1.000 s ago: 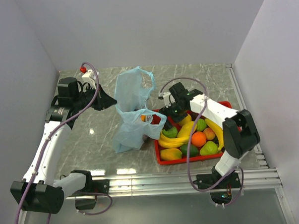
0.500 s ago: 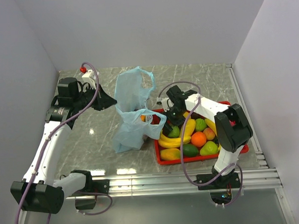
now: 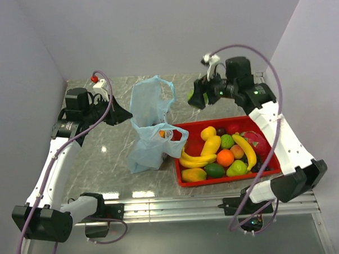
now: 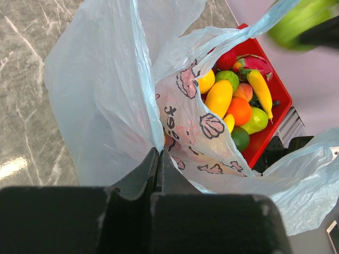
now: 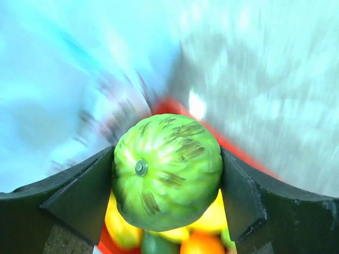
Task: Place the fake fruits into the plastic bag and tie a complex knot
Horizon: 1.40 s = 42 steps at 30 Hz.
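Right gripper [image 5: 167, 182] clamps a green striped fruit [image 5: 159, 159], upper centre of the top view. Left gripper [image 4: 158, 159] pinches the bag [image 3: 149, 105] rim, centre-left. Carry the fruit over the bag mouth — lower, then release.

red tray [image 3: 234, 180] | resting on grey marble table [image 3: 98, 158] | right side

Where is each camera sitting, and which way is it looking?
Top camera: high behind the arms, looking down on the table; both arms show.
Left wrist: behind the shut left gripper, facing the pinched plastic bag and red tray.
Right wrist: on the right gripper, fingers either side of the held green fruit.
Shared: all three show that green fruit.
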Tool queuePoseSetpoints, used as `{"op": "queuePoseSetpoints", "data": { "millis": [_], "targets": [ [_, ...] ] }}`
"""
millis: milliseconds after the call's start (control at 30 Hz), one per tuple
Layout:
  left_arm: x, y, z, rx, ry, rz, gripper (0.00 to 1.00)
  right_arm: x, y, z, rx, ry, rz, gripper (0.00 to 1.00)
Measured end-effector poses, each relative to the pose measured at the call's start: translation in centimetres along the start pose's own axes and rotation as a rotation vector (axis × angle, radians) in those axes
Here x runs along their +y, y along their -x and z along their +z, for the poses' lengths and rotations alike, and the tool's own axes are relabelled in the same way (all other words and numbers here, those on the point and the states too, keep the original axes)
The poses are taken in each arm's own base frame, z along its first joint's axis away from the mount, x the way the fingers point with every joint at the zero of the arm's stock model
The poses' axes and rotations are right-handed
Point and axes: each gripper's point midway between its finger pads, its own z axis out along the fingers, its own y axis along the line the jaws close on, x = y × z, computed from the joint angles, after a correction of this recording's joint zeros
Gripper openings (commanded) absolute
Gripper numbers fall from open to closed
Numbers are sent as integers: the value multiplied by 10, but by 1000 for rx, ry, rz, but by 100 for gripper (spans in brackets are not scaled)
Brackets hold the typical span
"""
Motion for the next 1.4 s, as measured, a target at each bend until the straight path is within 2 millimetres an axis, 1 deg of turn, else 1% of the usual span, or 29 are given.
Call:
{"op": "queuePoseSetpoints", "data": {
  "millis": [67, 100, 167, 200, 267, 300, 333, 400, 433, 500, 533, 600, 700, 767, 833, 900, 967, 1000, 1033, 1067, 1133, 1167, 1200, 1233, 1267, 1300, 1367, 1400],
  "targets": [
    [0, 0, 0, 0, 0, 1, 0, 20, 46, -16, -132, 40, -49, 57],
    [0, 0, 0, 0, 0, 1, 0, 33, 65, -21, -182, 66, -72, 57],
    [0, 0, 0, 0, -2, 0, 0, 61, 92, -24, -250, 126, -124, 57],
    [0, 0, 0, 1, -4, 0, 0, 77, 102, -23, -270, 162, -149, 57],
    [0, 0, 1, 2, -5, 0, 0, 102, 110, -15, -282, 221, -186, 57],
    [0, 0, 1, 2, -5, -1, 0, 115, 111, -8, -277, 250, -201, 57],
    [0, 0, 1, 2, -4, -1, 0, 124, 108, 1, -262, 274, -213, 57],
    [0, 0, 0, 1, -4, -2, 0, 133, 98, 21, -221, 292, -228, 59],
    [0, 0, 0, 0, -3, -3, 0, 135, 94, 29, -204, 292, -231, 69],
    [1, 1, 0, 0, -3, -5, 0, 132, 82, 54, -154, 279, -232, 83],
    [1, 1, 0, -1, -2, -8, 0, 132, 77, 64, -135, 274, -232, 94],
    [2, 1, -1, -4, 1, -11, 0, 128, 62, 88, -80, 266, -233, 96],
    [5, 3, -3, -10, 7, -16, 0, 129, 49, 100, -32, 273, -227, 97],
    [8, 4, -4, -14, 12, -20, 0, 130, 46, 100, -20, 280, -224, 98],
    [10, 5, -5, -18, 16, -25, 0, 133, 49, 93, -29, 289, -226, 98],
    [12, 6, -6, -21, 20, -29, 0, 134, 53, 81, -42, 291, -223, 98],
    [14, 7, -7, -22, 21, -32, 0, 131, 60, 63, -69, 285, -215, 98],
    [15, 7, -7, -22, 23, -34, 0, 126, 64, 53, -87, 277, -204, 98],
    [16, 7, -7, -22, 24, -36, 0, 117, 69, 39, -111, 262, -183, 96],
    [17, 7, -7, -22, 24, -38, 0, 101, 74, 23, -140, 229, -157, 96],
    [17, 7, -7, -22, 22, -41, 0, 57, 81, -10, -198, 124, -103, 93],
    [17, 7, -7, -21, 20, -43, 0, 35, 81, -24, -218, 62, -79, 93],
    [16, 7, -7, -20, 17, -44, 0, 16, 77, -35, -229, 3, -60, 91],
    [16, 7, -7, -20, 15, -47, 0, 5, 70, -42, -225, -32, -48, 91],
    [16, 7, -7, -20, 14, -49, 0, 0, 59, -43, -203, -50, -38, 91],
    [16, 6, -7, -19, 13, -51, 0, 0, 46, -40, -174, -46, -37, 92],
    [16, 6, -7, -19, 12, -52, 0, 4, 14, -25, -81, -20, -28, 92],
    [16, 6, -7, -19, 13, -52, 0, 6, -8, -13, -14, -3, -20, 94]
  ]
}}
